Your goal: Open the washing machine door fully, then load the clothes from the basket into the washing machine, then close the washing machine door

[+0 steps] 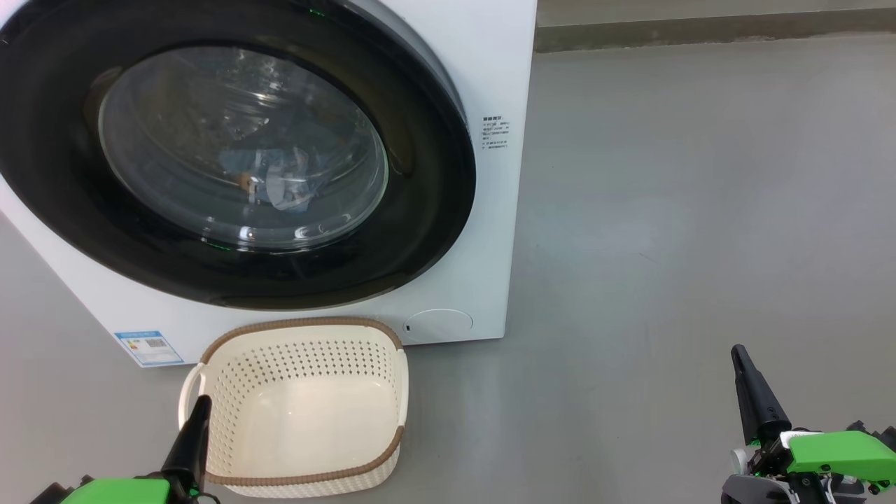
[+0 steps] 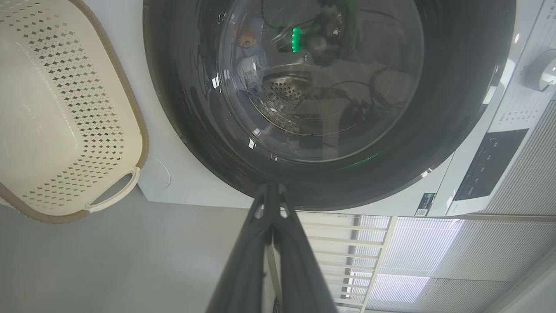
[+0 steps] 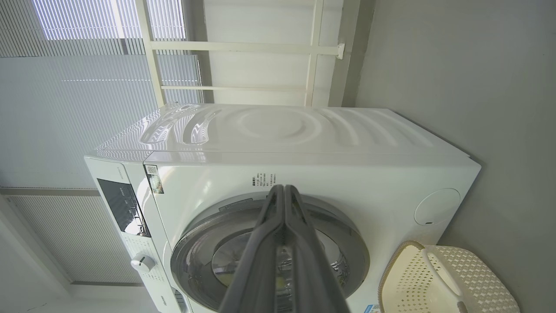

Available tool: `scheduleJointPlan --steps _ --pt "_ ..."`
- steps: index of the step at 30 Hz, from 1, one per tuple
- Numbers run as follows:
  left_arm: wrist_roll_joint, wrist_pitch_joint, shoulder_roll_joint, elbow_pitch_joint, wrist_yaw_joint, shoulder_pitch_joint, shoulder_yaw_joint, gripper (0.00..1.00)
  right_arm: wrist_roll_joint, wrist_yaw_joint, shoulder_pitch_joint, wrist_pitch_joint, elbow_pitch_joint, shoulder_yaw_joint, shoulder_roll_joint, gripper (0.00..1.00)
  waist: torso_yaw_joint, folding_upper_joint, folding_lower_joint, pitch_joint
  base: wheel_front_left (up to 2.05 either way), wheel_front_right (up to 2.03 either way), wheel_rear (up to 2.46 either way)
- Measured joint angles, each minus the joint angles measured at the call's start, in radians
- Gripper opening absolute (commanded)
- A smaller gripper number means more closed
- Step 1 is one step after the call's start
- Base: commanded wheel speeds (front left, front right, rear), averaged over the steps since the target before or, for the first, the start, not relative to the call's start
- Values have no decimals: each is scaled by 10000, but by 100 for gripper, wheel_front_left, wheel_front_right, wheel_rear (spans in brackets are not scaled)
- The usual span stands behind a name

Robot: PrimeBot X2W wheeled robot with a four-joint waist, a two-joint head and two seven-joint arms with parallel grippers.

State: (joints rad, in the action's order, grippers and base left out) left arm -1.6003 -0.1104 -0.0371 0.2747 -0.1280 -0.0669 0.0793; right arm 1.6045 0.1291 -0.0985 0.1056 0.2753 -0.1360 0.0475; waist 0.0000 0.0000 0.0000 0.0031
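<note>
Soft, even daylight comes through the window blinds (image 3: 87,108). The washing machine door (image 1: 420,210) shows glare and reflections on its glossy ring and glass. Shadows on the floor (image 1: 700,210) are faint. Wrist views bend lines near their edges.

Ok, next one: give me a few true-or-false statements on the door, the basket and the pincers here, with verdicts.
1. The washing machine door is shut. True.
2. The basket holds the clothes. False: the basket is empty, and the clothes lie inside the washing machine, seen through the door glass.
3. The left pincer is shut and holds nothing. True.
4. The right pincer grips the basket's handle. False: it is shut on nothing, over the floor well to the right of the basket.
</note>
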Motion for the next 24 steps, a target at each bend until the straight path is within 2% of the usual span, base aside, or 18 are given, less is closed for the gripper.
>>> scheduleJointPlan --steps 24 --pt "0 0 2 0 0 0 0 0 0 0 8 0 0 -2 -2 0 0 0 0 0 0 0 0"
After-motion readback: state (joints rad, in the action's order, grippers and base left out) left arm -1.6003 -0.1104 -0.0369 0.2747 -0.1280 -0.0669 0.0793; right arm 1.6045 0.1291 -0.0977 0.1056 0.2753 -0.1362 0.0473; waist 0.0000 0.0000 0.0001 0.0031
